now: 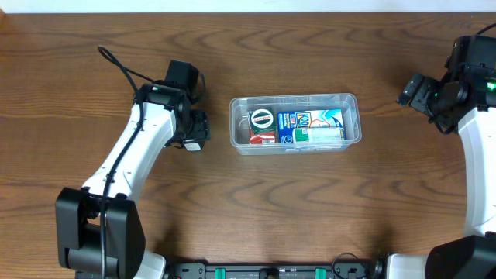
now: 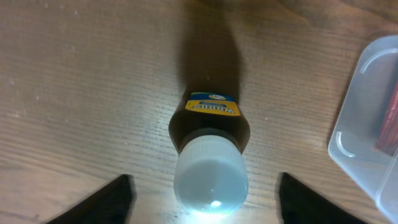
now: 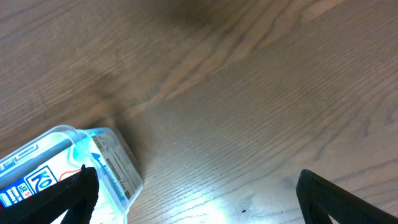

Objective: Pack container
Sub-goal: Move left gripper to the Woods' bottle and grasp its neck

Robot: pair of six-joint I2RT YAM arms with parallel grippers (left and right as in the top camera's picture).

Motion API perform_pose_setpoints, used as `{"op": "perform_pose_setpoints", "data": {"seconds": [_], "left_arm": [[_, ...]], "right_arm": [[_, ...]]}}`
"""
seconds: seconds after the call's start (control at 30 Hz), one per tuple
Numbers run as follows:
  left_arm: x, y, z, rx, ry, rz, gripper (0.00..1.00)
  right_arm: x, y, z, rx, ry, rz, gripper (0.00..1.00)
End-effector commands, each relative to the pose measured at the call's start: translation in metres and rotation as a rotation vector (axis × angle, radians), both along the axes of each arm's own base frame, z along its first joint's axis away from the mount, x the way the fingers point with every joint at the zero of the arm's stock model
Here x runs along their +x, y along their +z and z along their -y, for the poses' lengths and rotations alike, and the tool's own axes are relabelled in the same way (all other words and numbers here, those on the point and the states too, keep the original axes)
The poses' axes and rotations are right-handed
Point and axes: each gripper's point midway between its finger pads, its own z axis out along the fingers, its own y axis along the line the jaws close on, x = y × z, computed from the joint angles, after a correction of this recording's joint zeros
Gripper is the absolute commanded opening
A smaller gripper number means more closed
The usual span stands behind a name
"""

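Observation:
The clear plastic container (image 1: 350, 124) stands mid-table. It holds a blue-and-white carton (image 1: 310, 119), a white-and-green box (image 1: 319, 136), a round black-and-white item (image 1: 260, 118) and a red item (image 1: 263, 139). My left gripper (image 1: 197, 129) is just left of the container. In the left wrist view it (image 2: 205, 205) is open, and a dark bottle (image 2: 211, 121) with a white cap and yellow label stands between the fingers, untouched. The container's corner (image 2: 364, 124) shows at right. My right gripper (image 1: 408, 90) is open and empty (image 3: 199, 205), off the container's right end (image 3: 118, 163).
Wooden tabletop (image 1: 310, 209) all round. The left arm reaches in from the front left and the right arm from the right edge. The bottle is hidden under the left gripper in the overhead view.

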Motion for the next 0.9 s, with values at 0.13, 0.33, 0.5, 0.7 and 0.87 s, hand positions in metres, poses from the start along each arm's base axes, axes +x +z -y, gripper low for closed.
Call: {"op": "perform_pose_setpoints", "data": {"seconds": [0.13,0.33,0.5,0.7,0.87], "left_arm": [[-0.001,-0.003,-0.002,0.007,0.0,-0.008,0.59],[0.003,-0.006,-0.001,0.006,0.001,-0.002,0.59],[0.006,-0.016,0.0,0.007,0.015,-0.019,0.59],[0.008,-0.023,0.0,0.01,0.015,-0.028,0.59],[0.009,-0.023,0.001,0.008,0.015,-0.021,0.59]], "right_arm": [[0.001,0.006,0.004,-0.004,-0.019,0.015,0.99],[0.001,0.006,0.004,-0.004,-0.019,0.015,0.99],[0.001,0.006,0.004,-0.004,-0.019,0.015,0.99],[0.001,0.006,0.004,-0.004,-0.019,0.015,0.99],[0.001,0.006,0.004,-0.004,-0.019,0.015,0.99]]}}
